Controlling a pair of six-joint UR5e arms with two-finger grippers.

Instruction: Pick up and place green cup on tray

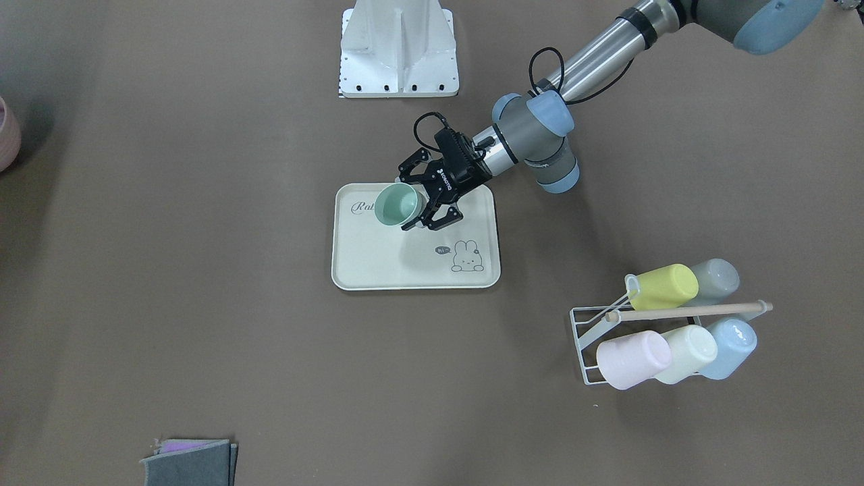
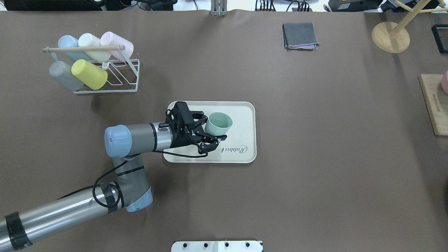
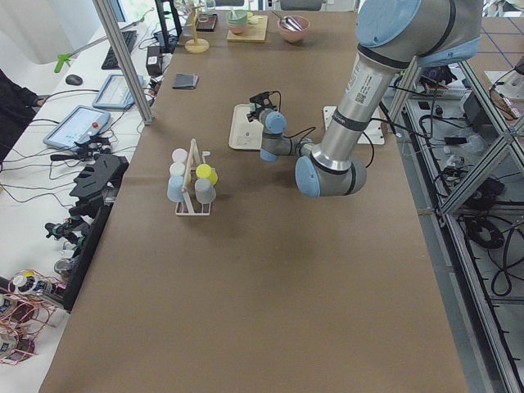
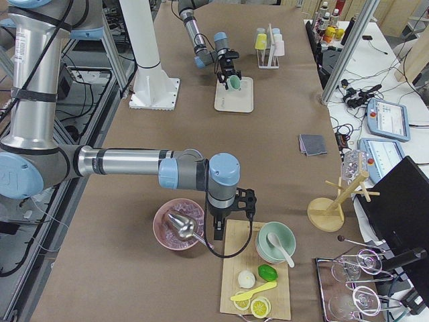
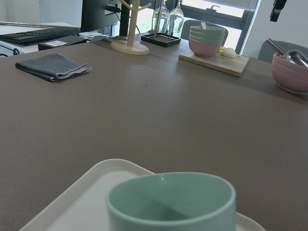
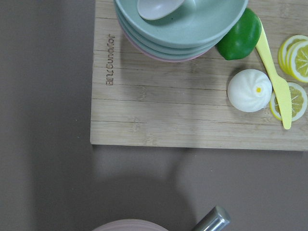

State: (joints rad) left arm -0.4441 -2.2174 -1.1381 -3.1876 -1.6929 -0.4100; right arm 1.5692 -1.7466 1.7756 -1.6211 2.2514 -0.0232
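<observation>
While the left gripper (image 1: 408, 201) reaches out slanting downward over the tray (image 1: 391, 263), its black fingers (image 1: 439, 217) stand on either side of the green cup (image 2: 218, 122) and clasp it by the wall. The cup's mouth is clear of the fingers and tips a little away from the wrist. The cup hangs over the middle of the tray, and its shadow falls on the cream surface beside it.

On the tray the script word "Rabbit" (image 2: 235, 149) reads plainly in the overhead view. In the front-facing view the cup covers all of it but "Ra". A small bubble saying "hi~" (image 1: 442, 250) sits just beside the bunny drawing (image 1: 467, 256). White lettering on the gripper's body reads "ROBOTIQ".

Well apart, at the table's far end, the right gripper (image 4: 218, 231) points down between a pink bowl (image 4: 177, 228) and a wooden board (image 6: 168, 115). Its fingers are parted. Letters are burnt into the board's edge (image 6: 109, 60), but I cannot make the word out for certain.
</observation>
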